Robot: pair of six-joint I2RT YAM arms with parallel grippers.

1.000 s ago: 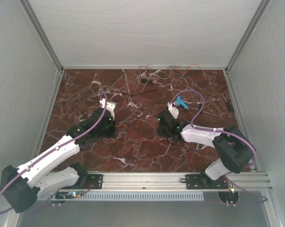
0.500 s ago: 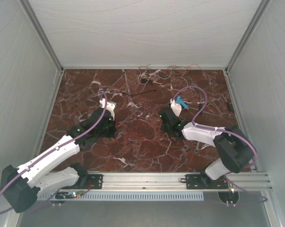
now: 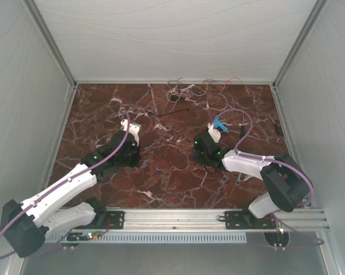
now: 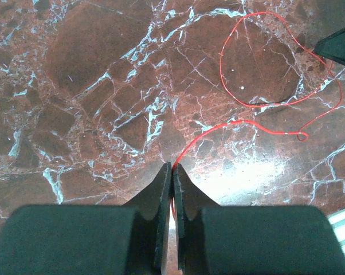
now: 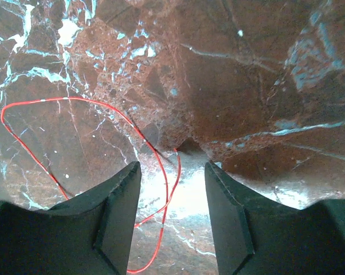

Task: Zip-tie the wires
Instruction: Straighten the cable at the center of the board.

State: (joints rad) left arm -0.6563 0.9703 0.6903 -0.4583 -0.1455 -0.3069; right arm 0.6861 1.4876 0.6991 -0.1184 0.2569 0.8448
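- The wires [image 3: 195, 89] are seen as a loose tangle at the far edge of the marble table [image 3: 104, 109], well apart from both arms.
- One red strand [image 4: 241, 121] is laid in loops on the table between the two grippers.
- The end of this strand is pinched in the clenched jaws of the left gripper [image 4: 172, 169], which is held low over the marble.
- The left arm [image 3: 63, 186] is stretched from its base toward the table's middle, with the wrist bent down.
- The right gripper [image 5: 172, 165] is held with its jaws released and parted, and the strand [image 5: 81, 98] is straddled between its fingers.
- The right arm [image 3: 247, 163] is folded inward, elbow out to the right, with the wrist tilted down.
- A thin black strip [image 3: 167, 115] is seen lying just short of the tangle.
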